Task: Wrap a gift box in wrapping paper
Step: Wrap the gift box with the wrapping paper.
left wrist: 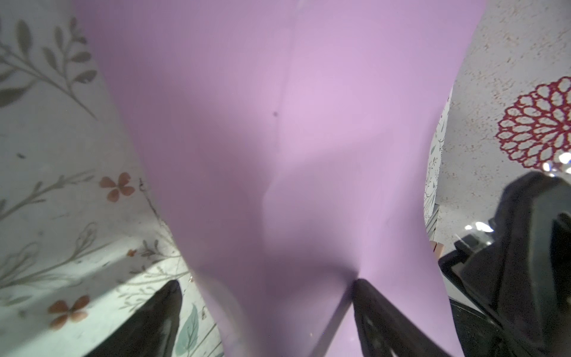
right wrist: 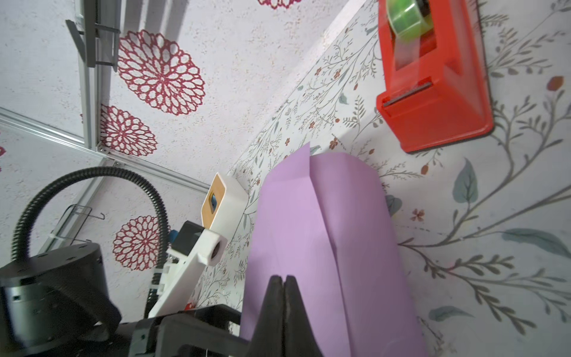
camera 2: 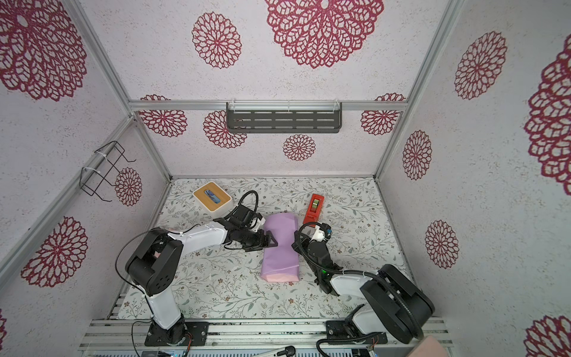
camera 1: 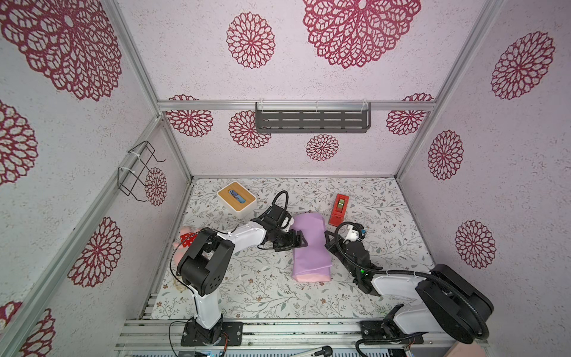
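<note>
The wrapping paper (camera 1: 310, 247) lies at the centre of the surface (camera 1: 262, 293) in both top views, folded lilac side out into a long bundle. An overlapping seam runs along its top, and pink shows at the lower end. The gift box does not show; it is probably inside. So the main wrap looks done, while both ends seem open and need folding and taping; I see no tape on the seam. The tape dispenser (camera 1: 339, 209) stands just upper right of the bundle. The left tool (camera 1: 301, 239) is spread wide against the bundle's left flank, one finger (left wrist: 370, 303) denting the paper. The right tool (right wrist: 282, 287) is pinched closed, its tips at the bundle's right edge.
</note>
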Robot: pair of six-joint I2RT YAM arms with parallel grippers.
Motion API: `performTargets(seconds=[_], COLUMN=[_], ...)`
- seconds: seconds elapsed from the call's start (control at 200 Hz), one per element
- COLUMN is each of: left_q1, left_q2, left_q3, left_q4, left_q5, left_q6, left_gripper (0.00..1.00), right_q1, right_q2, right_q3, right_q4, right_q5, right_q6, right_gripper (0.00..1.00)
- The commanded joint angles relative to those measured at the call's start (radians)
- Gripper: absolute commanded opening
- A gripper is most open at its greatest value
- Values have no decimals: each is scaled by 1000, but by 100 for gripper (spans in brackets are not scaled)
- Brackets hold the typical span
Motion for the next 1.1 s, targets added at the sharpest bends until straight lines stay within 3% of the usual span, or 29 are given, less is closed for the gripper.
performTargets(seconds=[0.0,0.5,1.096], left_q1=[2,2,2], left_q2=[56,53,53], left_q3=[-24,-33,-34], left_q4=[-92,-84,-80], left_q5=[-95,-91,-88], left_q6=[17,15,13], left_gripper=[88,88,88], right_q1=[10,0,-25], right_q2=[33,129,144], right_q3=[27,16,-14], right_q4=[126,161,141], right_q5=[41,13,-5], right_q6=[-6,-21,-58], right_gripper=[0,0,0])
